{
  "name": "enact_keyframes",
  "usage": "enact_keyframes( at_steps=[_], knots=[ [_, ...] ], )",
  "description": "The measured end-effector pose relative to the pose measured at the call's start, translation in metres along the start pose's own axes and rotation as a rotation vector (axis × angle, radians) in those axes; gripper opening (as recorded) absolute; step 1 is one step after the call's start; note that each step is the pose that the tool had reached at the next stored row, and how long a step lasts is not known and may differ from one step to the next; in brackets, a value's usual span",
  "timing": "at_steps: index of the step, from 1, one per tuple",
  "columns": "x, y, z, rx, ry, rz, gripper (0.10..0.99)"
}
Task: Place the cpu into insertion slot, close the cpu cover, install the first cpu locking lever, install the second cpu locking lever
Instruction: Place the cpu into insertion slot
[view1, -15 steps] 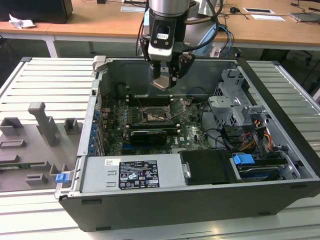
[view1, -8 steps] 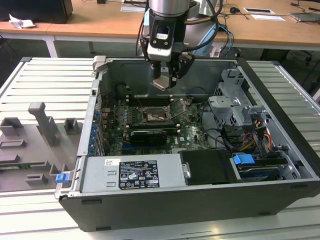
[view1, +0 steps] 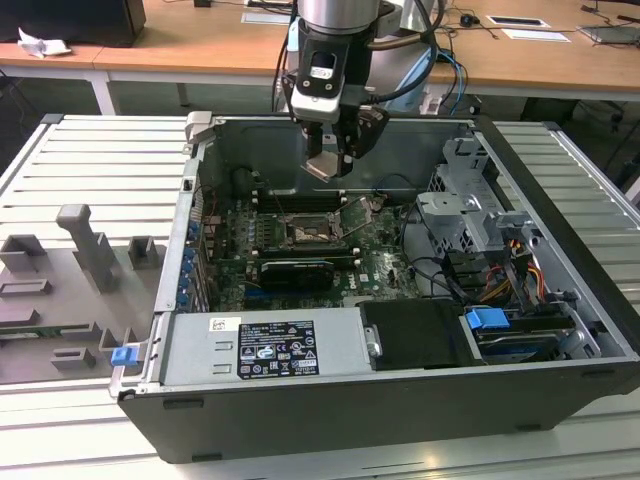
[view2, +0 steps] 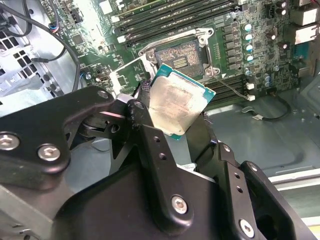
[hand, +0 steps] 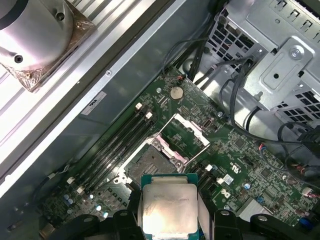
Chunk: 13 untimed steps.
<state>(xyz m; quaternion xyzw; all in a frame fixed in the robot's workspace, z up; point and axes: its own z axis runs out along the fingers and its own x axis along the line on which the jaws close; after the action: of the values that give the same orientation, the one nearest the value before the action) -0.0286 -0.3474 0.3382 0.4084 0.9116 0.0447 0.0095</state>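
Hanging in mid-air over the green board (hand: 240, 165), the cpu (hand: 169, 210) is clamped by its edges btwn the fingers of the gripper (view1: 331, 165), metal top facing both wrist cams. Below it & apart, the insertion slot (hand: 150, 165) lies bare, w/ the cpu cover (hand: 186, 135) swung open beside it. All this sits inside an open PC case (view1: 400, 420).

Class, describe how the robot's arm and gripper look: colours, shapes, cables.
The arm is a silver-grey cylinder with a black wrist block. The gripper is matte black, built of jointed links with silver screws. Black and blue cables trail beside it.
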Motion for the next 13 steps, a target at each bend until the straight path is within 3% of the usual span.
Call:
enact_keyframes(
  at_steps=[13],
  knots=[
    [0.0000,-0.0002,0.0021,-0.001,-0.0042,0.047,0.529]
  ],
)
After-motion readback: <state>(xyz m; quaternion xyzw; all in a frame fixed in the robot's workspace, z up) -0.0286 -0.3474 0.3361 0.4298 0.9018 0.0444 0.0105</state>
